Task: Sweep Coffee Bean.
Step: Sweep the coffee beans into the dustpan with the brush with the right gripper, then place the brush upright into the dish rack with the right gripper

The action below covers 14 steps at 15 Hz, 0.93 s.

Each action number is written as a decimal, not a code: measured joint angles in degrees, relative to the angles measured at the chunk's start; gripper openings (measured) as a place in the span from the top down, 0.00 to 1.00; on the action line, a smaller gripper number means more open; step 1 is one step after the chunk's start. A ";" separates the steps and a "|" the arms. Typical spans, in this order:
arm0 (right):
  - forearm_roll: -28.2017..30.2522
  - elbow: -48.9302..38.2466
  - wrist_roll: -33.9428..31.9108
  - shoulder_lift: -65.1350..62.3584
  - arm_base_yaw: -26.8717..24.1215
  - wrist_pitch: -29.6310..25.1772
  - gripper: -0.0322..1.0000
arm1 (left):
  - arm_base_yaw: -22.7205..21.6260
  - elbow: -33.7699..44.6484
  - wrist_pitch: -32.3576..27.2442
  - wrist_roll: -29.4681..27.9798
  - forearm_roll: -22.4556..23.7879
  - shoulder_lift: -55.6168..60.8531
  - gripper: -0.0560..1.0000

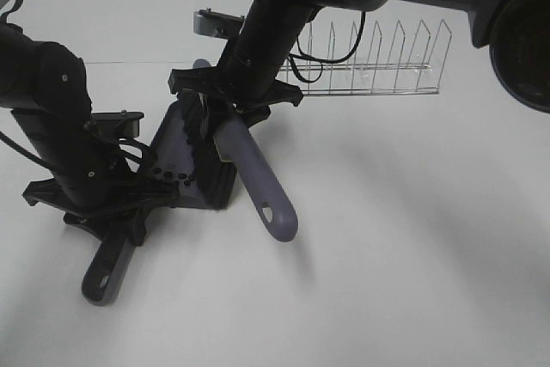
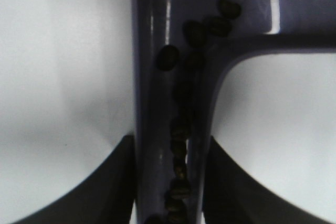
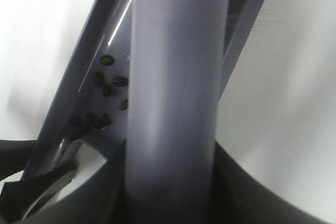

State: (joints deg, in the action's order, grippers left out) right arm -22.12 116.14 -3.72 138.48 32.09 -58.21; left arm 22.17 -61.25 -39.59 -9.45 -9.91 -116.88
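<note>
The grey-purple dustpan (image 1: 176, 156) lies on the white table, left of centre. My left gripper (image 1: 110, 212) is shut on its handle (image 1: 105, 274). In the left wrist view my left gripper (image 2: 170, 142) clamps the pan, and several coffee beans (image 2: 181, 129) lie in a row down the hollow of its handle. My right gripper (image 1: 230, 96) is shut on the brush handle (image 1: 258, 182), with the black bristles (image 1: 202, 139) down inside the pan. In the right wrist view my right gripper (image 3: 170, 182) holds the brush handle (image 3: 176, 77), and several beans (image 3: 107, 90) lie in the dustpan (image 3: 89, 61) beside it.
A clear wire rack (image 1: 374, 66) stands at the back, right of the right arm. The table (image 1: 412, 255) is plain white, and its far edge runs behind the arms.
</note>
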 joint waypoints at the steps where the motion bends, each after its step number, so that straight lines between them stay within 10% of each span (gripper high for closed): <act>1: 1.78 -0.06 -0.11 -1.32 0.00 0.57 0.67 | 0.00 0.00 -0.06 0.00 0.00 0.00 0.62; 9: 37.70 -0.06 -7.96 -9.68 -0.06 -11.69 0.67 | 0.00 0.00 -0.06 0.00 0.00 0.00 0.62; 14: 39.42 -0.06 -6.88 -9.80 -0.80 -11.69 0.67 | 0.00 0.00 -0.06 0.00 0.00 0.00 0.62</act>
State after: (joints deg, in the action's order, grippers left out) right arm 17.30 116.08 -10.60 128.69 31.28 -69.90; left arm 22.17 -61.25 -39.65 -9.45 -9.91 -116.88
